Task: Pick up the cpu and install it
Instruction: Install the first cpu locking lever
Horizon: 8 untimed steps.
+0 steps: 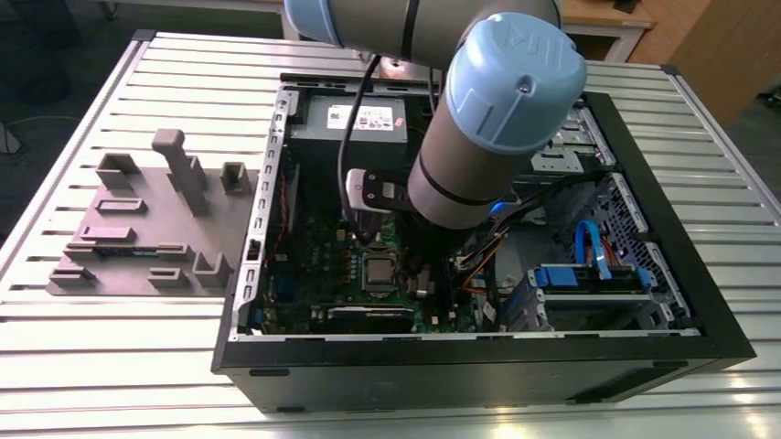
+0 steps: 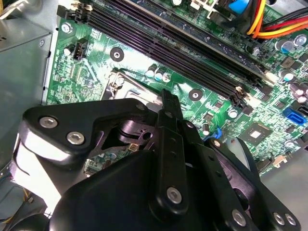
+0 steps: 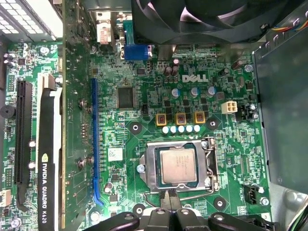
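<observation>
Silver square cpu (image 3: 178,165) flat in motherboard socket frame (image 3: 148,168).

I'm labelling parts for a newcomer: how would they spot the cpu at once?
Look inside the open black computer case lying on the slatted table, at the green motherboard. Near its middle sits a silver socket frame; the cpu is the flat, square, shiny grey metal plate inside it, unlike the small black chips around.
</observation>
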Motion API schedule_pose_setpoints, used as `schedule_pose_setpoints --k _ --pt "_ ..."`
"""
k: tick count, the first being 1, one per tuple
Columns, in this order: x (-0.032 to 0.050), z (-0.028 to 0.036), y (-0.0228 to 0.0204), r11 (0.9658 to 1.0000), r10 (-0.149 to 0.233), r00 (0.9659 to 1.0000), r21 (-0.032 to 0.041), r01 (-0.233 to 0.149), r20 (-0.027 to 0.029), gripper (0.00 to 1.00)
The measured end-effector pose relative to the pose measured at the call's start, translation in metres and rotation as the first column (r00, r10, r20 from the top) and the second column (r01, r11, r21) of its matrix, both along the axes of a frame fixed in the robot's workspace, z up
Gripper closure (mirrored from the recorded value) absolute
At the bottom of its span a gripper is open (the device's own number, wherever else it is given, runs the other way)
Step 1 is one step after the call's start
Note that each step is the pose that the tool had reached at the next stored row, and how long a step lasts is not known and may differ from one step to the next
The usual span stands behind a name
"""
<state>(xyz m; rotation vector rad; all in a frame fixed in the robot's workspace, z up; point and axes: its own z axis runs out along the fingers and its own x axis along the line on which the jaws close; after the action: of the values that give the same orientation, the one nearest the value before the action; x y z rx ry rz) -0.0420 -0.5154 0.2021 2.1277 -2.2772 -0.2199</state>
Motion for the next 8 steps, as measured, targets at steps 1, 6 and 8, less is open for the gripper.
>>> schedule_pose_setpoints --k 1,6,8 --pt "0.0 -0.0003 -0.0001 1.0 0.0 1.0 0.0 0.0 0.0 0.9" --pt "0.0 -0.0007 -0.0019 1.0 0.0 1.0 -0.0004 0.0 0.0001 0.9" --pt "0.0 -0.001 -0.0023 1.0 0.005 1.0 -0.0007 -0.005 0.0001 0.9"
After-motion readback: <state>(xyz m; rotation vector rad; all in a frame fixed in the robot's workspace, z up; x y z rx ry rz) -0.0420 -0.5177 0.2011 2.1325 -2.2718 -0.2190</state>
